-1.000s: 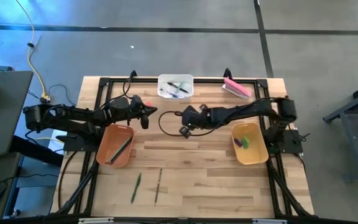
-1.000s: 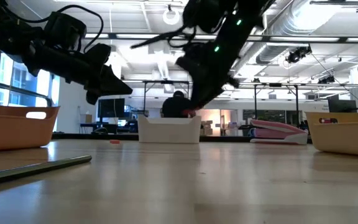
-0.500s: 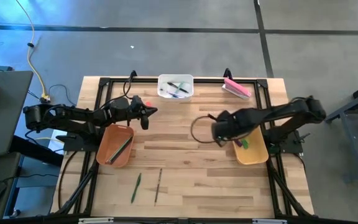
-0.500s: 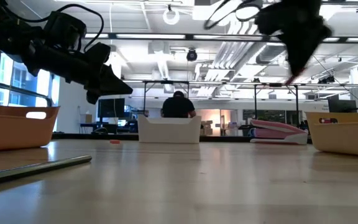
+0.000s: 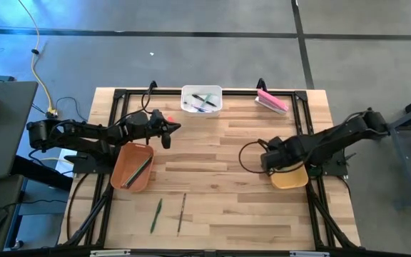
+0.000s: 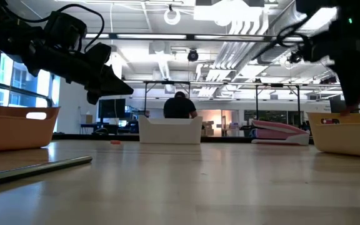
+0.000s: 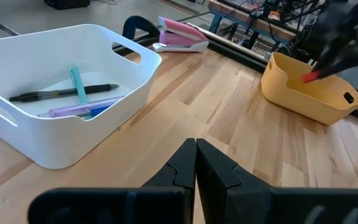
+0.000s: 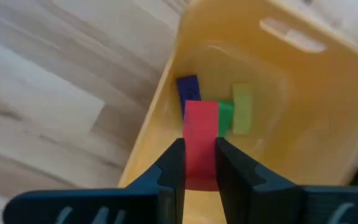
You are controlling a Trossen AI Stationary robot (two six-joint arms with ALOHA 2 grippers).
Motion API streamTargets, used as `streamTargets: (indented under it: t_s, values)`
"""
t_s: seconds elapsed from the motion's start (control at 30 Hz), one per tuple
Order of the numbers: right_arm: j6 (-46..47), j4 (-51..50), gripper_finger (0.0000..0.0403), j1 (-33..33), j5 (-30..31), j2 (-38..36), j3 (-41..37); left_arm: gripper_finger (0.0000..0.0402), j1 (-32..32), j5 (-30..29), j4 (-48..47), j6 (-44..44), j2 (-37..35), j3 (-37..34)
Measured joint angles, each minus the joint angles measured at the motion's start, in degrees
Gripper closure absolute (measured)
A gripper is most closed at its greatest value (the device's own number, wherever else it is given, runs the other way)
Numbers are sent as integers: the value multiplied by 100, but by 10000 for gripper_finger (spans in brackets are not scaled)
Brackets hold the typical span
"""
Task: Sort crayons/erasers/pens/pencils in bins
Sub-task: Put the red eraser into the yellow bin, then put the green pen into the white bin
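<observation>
My right gripper (image 8: 199, 152) hangs over the mustard yellow bin (image 5: 291, 175) at the table's right, shut on a red crayon (image 8: 201, 121). Purple (image 8: 188, 90), green (image 8: 226, 115) and yellow (image 8: 242, 107) crayons lie on that bin's floor. My left gripper (image 7: 196, 163) is shut on nothing, held above the table between the orange-brown bin (image 5: 133, 165) and the white bin (image 5: 202, 98). The white bin holds the pens (image 7: 73, 93). A pencil (image 5: 141, 170) lies in the orange-brown bin. A green pencil (image 5: 155, 214) and a brown one (image 5: 182, 212) lie flat near the front edge. My right gripper pinches the red crayon between its two fingers, which sit on two opposite long sides (image 8: 199, 163) of the crayon. The fingers point down from above and run along the crayon. Its free end (image 8: 201, 109) sticks out past the fingertips, clear above the bin's floor.
A large pink stapler (image 5: 272, 101) lies at the far right of the table. A small red piece (image 5: 168, 118) lies by my left gripper. A dark frame (image 5: 120, 94) runs along the table's edges. Bare wood spreads across the middle (image 5: 212, 171).
My right gripper has carried the red crayon from the table's middle toward the right edge, ending over the yellow bin. It has rolled and tipped until its fingers point down.
</observation>
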Motion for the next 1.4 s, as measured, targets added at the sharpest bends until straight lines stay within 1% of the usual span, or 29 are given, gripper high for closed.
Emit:
streamTargets:
  t_s: [0.13,0.23,0.3,0.43,0.57,0.73,0.9,1.03,1.13,1.2,1.27,1.4]
  values:
    - [197,944,347,-134,28,-430,-947,401,0,0,0,4,0,0]
    - [207,1596,347,-235,17,-588,-1439,401,0,-1,2,15,0,0]
    - [204,1813,347,-281,3,-601,-1645,401,0,13,2,22,0,0]
    - [253,1926,347,-354,-7,-603,-1876,401,0,127,4,103,0,0]
    - [185,1986,335,-351,-55,-603,-1916,401,0,127,4,133,0,0]
    - [13,1873,288,-351,-57,-603,-1782,401,0,135,-1,333,0,0]
    - [-383,1368,246,-338,-53,-603,-1479,401,0,149,-26,516,0,0]
    - [-988,861,239,-233,-57,-618,-1017,401,-3,167,-30,696,0,2]
    - [-1580,763,250,-137,-23,-620,-694,401,-32,285,-49,706,0,2]
    - [-2122,950,268,-46,113,-627,-599,401,-128,286,-93,726,0,4]
    - [-2694,1236,294,6,230,-663,-608,401,-280,274,-131,779,0,4]
    - [-3713,2755,369,-44,248,-820,-946,401,-665,249,-208,766,0,64]
